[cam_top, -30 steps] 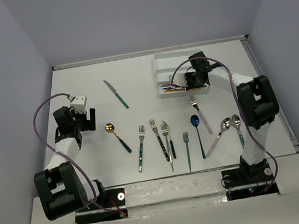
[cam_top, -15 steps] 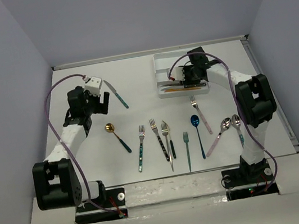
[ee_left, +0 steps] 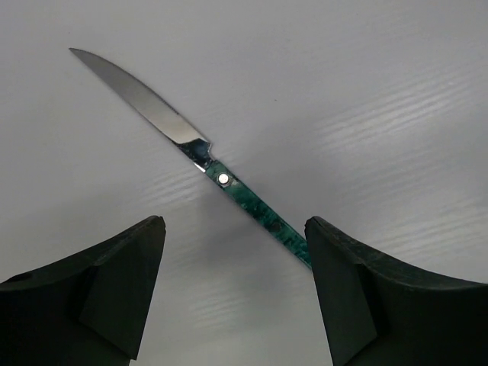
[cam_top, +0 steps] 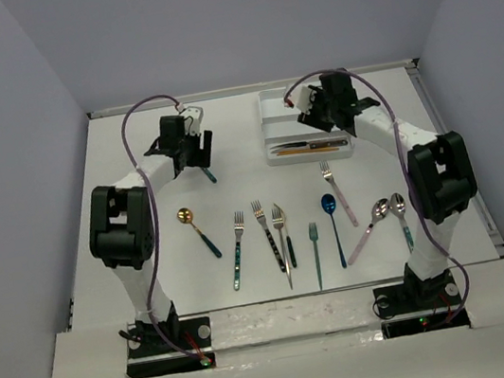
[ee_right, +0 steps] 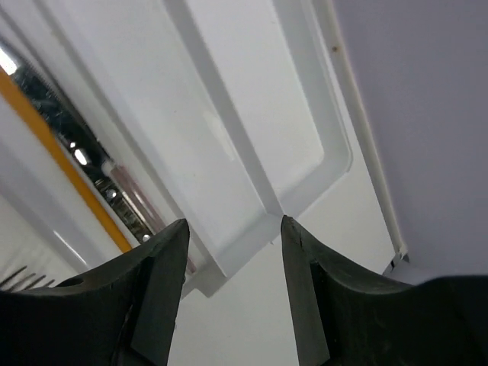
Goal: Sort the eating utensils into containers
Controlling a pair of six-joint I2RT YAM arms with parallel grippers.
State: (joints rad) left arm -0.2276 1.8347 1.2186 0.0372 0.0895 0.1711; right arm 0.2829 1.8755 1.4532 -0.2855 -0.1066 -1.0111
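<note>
While the left hand (ee_left: 234, 227) hangs spread wide over it, the teal-handled knife (ee_left: 221, 179) lies flat on the tabletop (cam_top: 235, 144) left of the cutlery tray (cam_top: 278, 113), silver blade slanting away from that tray.

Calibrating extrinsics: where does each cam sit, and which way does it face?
Top external: above and behind the bases, looking down on the table; both arms show.
Left wrist: on the left gripper, facing down at the teal-handled knife; open fingers show.
Right wrist: on the right gripper, facing the white cutlery tray; fingers show.
Shared: top external also shows knife and tray.
</note>
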